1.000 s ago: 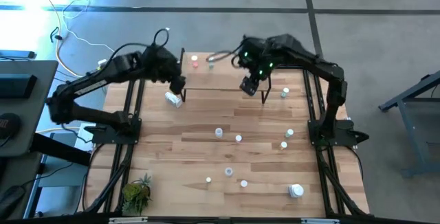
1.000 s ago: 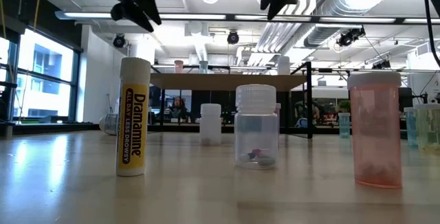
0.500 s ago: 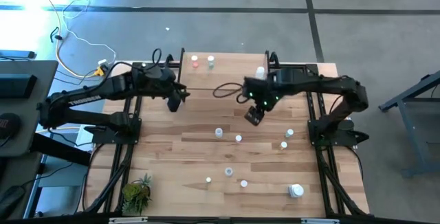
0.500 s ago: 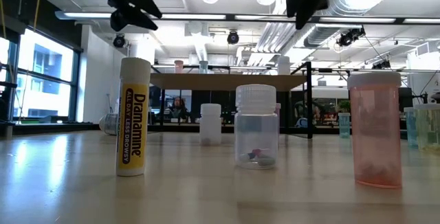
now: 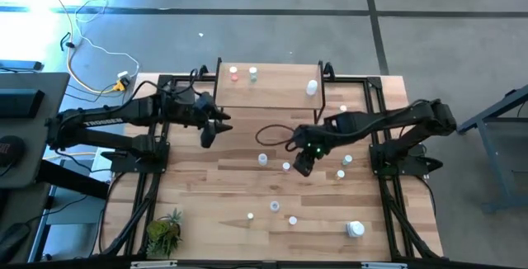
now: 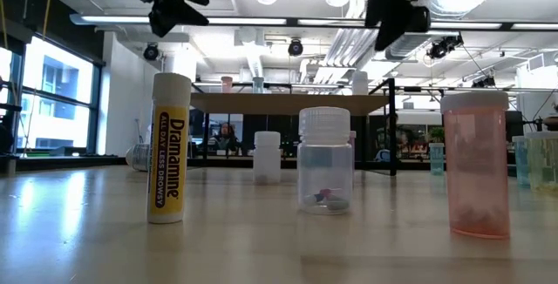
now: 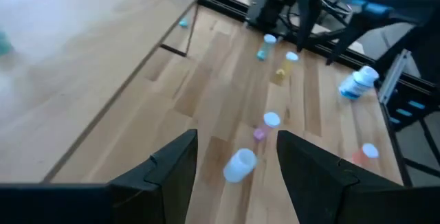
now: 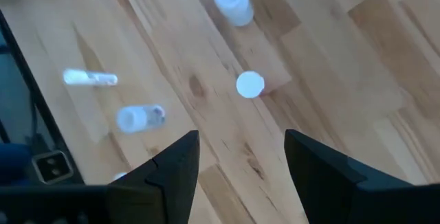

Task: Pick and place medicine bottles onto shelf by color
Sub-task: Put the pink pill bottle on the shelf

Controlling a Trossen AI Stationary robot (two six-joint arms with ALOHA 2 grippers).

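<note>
The large plank tabletop [image 5: 247, 186] is pale, smooth wood with visible grain. The low shelf's light wooden board [image 5: 276, 87] looks matt, on thin black metal legs. The tiny white medicine bottles [image 8: 230, 1] are plastic; 1 clear ribbed-cap jar [image 6: 324, 172] looks glossy.

Three small bottles [image 5: 242, 74] stand on the shelf [image 5: 268, 87] at twelve o'clock. Loose bottles [image 5: 285, 167] dot mid-table, one bigger [image 5: 355, 229] standing at five o'clock.
</note>
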